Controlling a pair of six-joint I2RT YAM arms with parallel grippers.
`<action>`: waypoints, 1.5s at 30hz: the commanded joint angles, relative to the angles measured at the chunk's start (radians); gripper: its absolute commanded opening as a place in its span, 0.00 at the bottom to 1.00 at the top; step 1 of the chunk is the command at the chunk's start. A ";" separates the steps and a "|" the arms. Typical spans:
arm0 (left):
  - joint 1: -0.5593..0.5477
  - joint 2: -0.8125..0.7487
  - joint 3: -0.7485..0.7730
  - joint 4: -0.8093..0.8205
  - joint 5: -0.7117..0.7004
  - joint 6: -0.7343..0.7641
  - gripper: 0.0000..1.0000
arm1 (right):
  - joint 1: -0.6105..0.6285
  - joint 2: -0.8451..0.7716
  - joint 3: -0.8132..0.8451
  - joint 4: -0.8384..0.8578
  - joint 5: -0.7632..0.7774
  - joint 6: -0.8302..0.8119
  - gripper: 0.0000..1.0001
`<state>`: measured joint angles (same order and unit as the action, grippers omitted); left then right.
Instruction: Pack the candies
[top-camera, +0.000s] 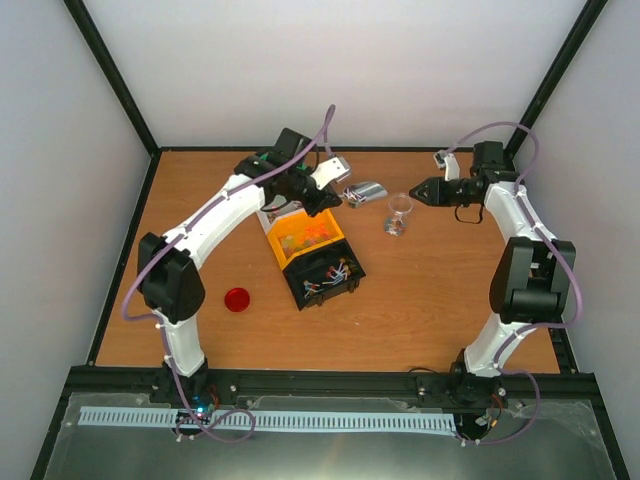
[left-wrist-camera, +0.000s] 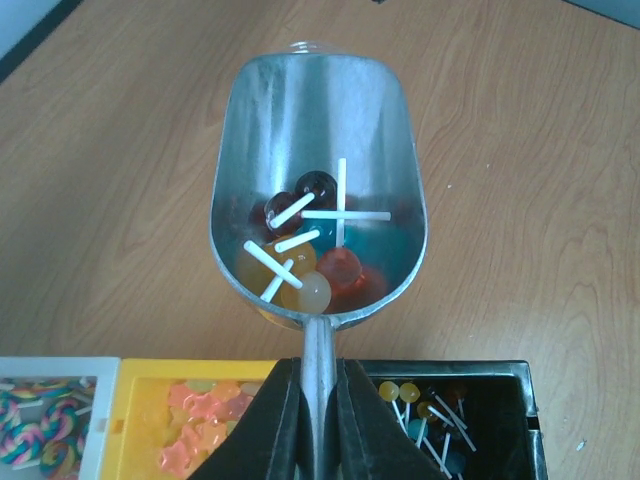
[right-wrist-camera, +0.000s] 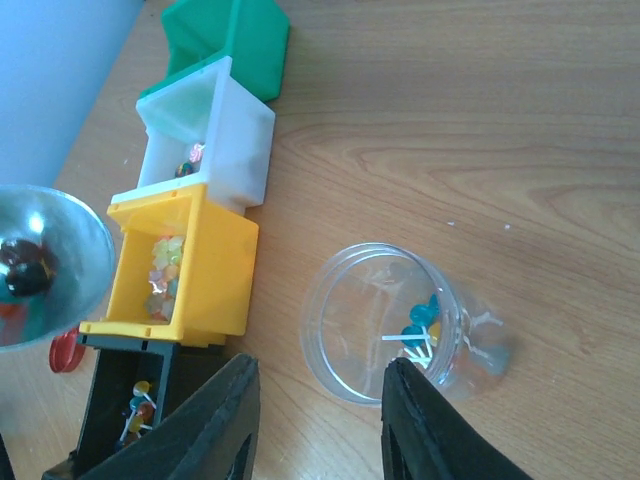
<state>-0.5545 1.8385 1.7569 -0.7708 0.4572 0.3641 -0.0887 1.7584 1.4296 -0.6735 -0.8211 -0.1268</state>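
Observation:
My left gripper (left-wrist-camera: 318, 410) is shut on the handle of a metal scoop (left-wrist-camera: 300, 120). The scoop holds several lollipop candies (left-wrist-camera: 312, 250) in red, yellow, blue and brown, above bare table. In the top view the scoop (top-camera: 364, 191) hangs just left of a clear plastic jar (top-camera: 398, 215). The jar (right-wrist-camera: 345, 300) stands upright with its mouth up and has a few blue and yellow lollipops (right-wrist-camera: 422, 322) inside. My right gripper (right-wrist-camera: 320, 420) is open and empty, just short of the jar's mouth. It also shows in the top view (top-camera: 418, 190).
A row of bins runs green (right-wrist-camera: 235, 40), white (right-wrist-camera: 245, 140), yellow (right-wrist-camera: 215, 270), black (right-wrist-camera: 100, 385). The yellow bin holds star gummies (left-wrist-camera: 195, 420), the black bin lollipops (left-wrist-camera: 425, 410), the white bin (left-wrist-camera: 60, 366) swirl candies. A round red lid (top-camera: 237, 299) lies near the left arm.

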 joint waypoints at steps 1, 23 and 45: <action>-0.018 0.044 0.075 -0.034 -0.003 0.009 0.01 | -0.006 0.042 0.026 0.036 0.013 0.062 0.35; -0.036 0.071 0.072 -0.021 -0.010 -0.001 0.01 | -0.006 0.201 0.082 0.074 -0.019 0.138 0.44; -0.035 0.002 0.010 -0.065 -0.018 0.031 0.01 | 0.069 0.191 0.016 0.077 -0.072 0.162 0.36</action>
<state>-0.5854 1.9041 1.7744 -0.8150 0.4301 0.3656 -0.0425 1.9587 1.4639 -0.6022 -0.8577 0.0147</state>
